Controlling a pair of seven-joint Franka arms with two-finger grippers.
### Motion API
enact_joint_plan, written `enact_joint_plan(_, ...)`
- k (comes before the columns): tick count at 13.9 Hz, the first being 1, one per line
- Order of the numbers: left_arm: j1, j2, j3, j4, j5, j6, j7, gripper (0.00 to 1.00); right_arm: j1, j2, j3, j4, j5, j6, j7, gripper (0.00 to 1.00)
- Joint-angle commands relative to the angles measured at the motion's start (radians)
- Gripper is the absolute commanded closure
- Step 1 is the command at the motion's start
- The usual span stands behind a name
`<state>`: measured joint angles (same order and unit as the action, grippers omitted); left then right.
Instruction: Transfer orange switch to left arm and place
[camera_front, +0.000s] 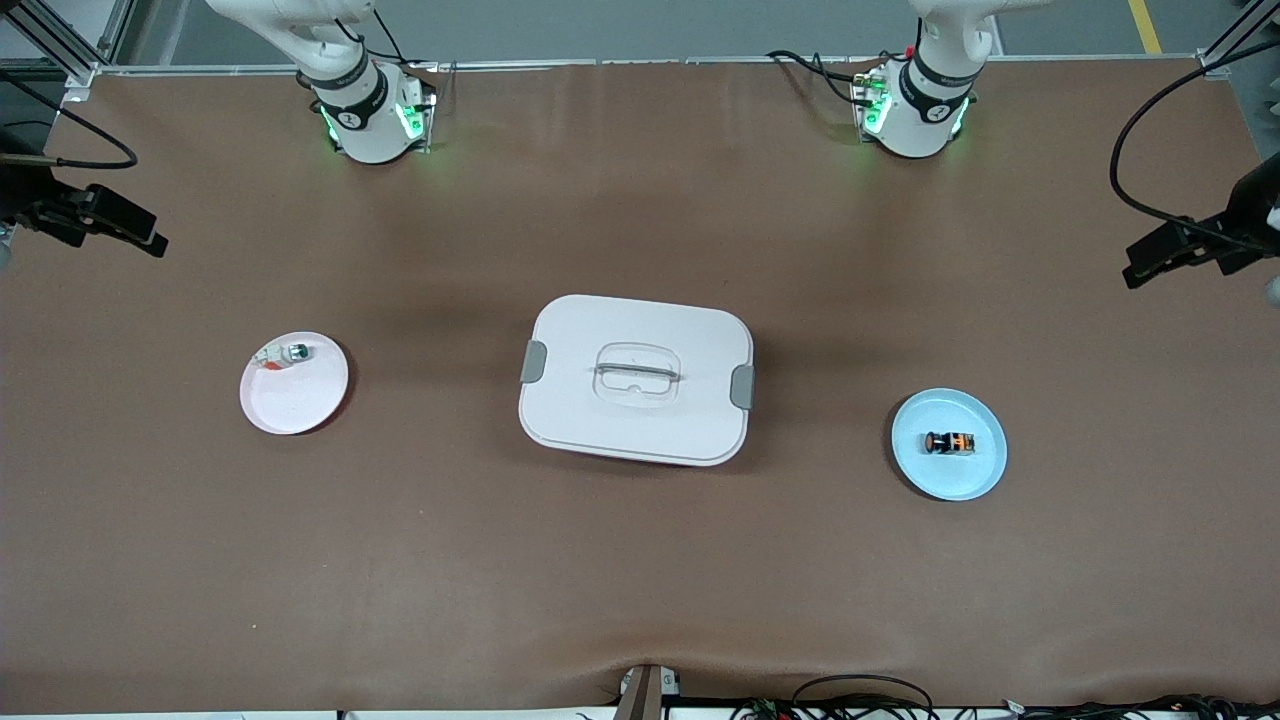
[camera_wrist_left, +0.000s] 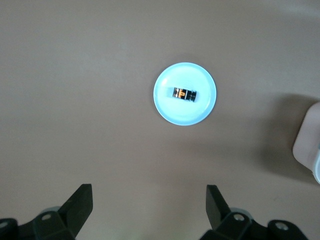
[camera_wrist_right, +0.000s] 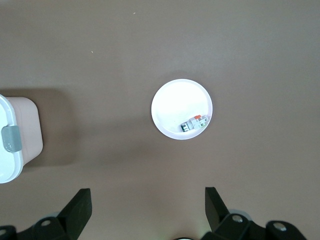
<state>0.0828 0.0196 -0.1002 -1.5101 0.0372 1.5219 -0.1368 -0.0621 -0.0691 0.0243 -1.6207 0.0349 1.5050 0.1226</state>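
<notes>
Looking down from the front view, the box (camera_front: 636, 379) sits mid-bench, lid clipped, squarely between two plates; the blue plate (camera_front: 985, 478) lies toward the left arm's end, slightly nearer the front camera than the box, and carries the orange switch (camera_front: 949, 442) on its side near its middle; the pink plate (camera_front: 285, 405) lies toward the right arm's end with a small silver-white part (camera_front: 288, 353) at its rim; I judge the box is set there as the obstacle any handover path must clear; both grippers show in this view, at its side edges, with the arm bases along the top edge.

From the left wrist view, the left gripper (camera_wrist_left: 150, 200) hangs high over the bench with its fingers (camera_wrist_left: 80, 202) wide apart and empty; the orange switch (camera_wrist_left: 184, 94) on its blue plate (camera_wrist_left: 167, 107) lies well apart from them, ahead of the gap and a little off its centre line; a descent seems the next need.

From the right wrist view, the right gripper (camera_wrist_right: 148, 200) hangs likewise, fingers (camera_wrist_right: 80, 202) apart and empty, over the pink plate (camera_wrist_right: 172, 107); it waits, with a corner of the box (camera_wrist_right: 12, 145) at the frame's edge.
</notes>
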Motion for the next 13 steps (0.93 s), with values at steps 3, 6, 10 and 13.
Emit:
enact_joint_plan(3,-0.026,-0.072,0.016,-0.082,-0.020,0.011,0.017,0.00,-0.002,-0.029,0.000,-0.027,-0.012,0.024,0.015,0.00)
enact_joint_plan(6,-0.029,-0.087,0.008,-0.088,-0.022,0.009,0.016,0.00,-0.002,-0.029,-0.001,-0.025,-0.013,0.043,0.012,0.00)
enact_joint_plan(10,-0.028,-0.110,0.004,-0.124,-0.022,0.009,0.017,0.00,-0.002,-0.034,-0.001,-0.027,-0.013,0.063,0.002,0.00)
enact_joint_plan(13,-0.026,-0.115,-0.007,-0.122,-0.022,0.011,0.017,0.00,-0.002,-0.037,-0.003,-0.030,-0.013,0.060,-0.001,0.00)
